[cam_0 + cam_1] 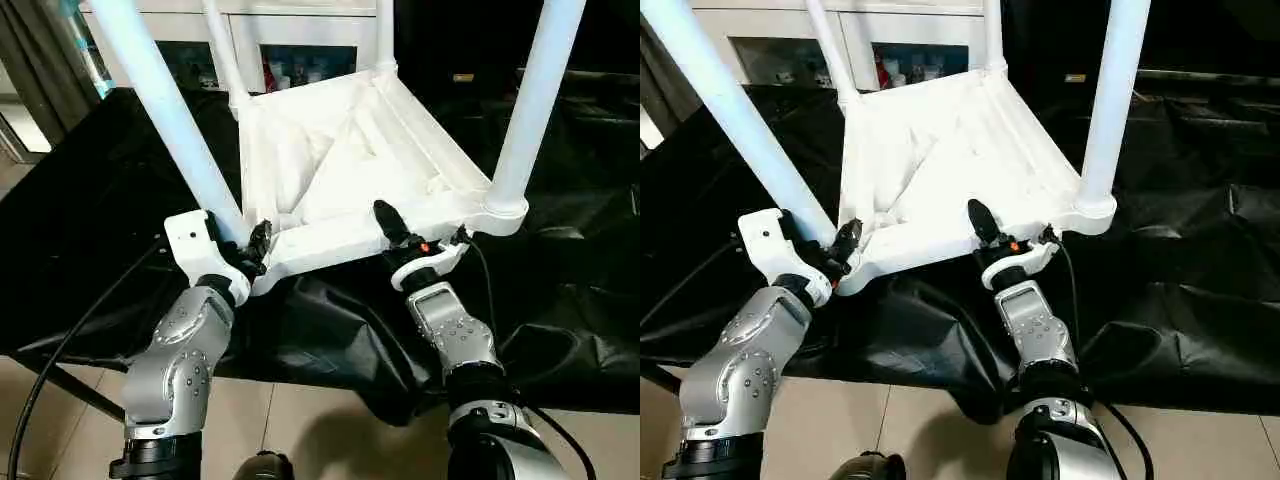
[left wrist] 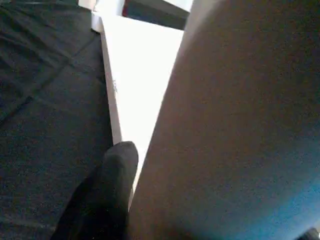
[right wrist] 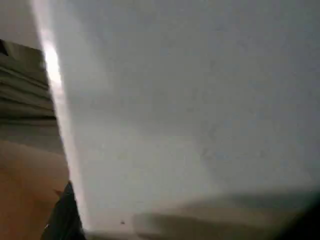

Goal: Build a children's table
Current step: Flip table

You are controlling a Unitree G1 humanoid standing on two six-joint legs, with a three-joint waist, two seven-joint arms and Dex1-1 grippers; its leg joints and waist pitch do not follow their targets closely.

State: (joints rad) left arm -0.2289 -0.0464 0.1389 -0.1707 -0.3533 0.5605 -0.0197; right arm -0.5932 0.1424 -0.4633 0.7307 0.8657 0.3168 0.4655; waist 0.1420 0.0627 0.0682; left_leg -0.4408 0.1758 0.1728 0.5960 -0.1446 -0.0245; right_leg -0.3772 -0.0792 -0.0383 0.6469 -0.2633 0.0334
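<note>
Between both claws, upturned tabletop

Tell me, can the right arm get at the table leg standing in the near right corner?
Probably yes. The right gripper sits on the tabletop's near edge, and the near right leg stands close beside it with nothing between.

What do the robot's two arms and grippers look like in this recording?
Both forearms are silver metal with rounded, perforated casings and dark joints near the elbows. The left gripper has black fingers on a blocky white mount; a black cable trails from that arm. The right gripper has black fingers on a white ring collar with a small orange-red mark, and a thin black cable beside it.
</note>
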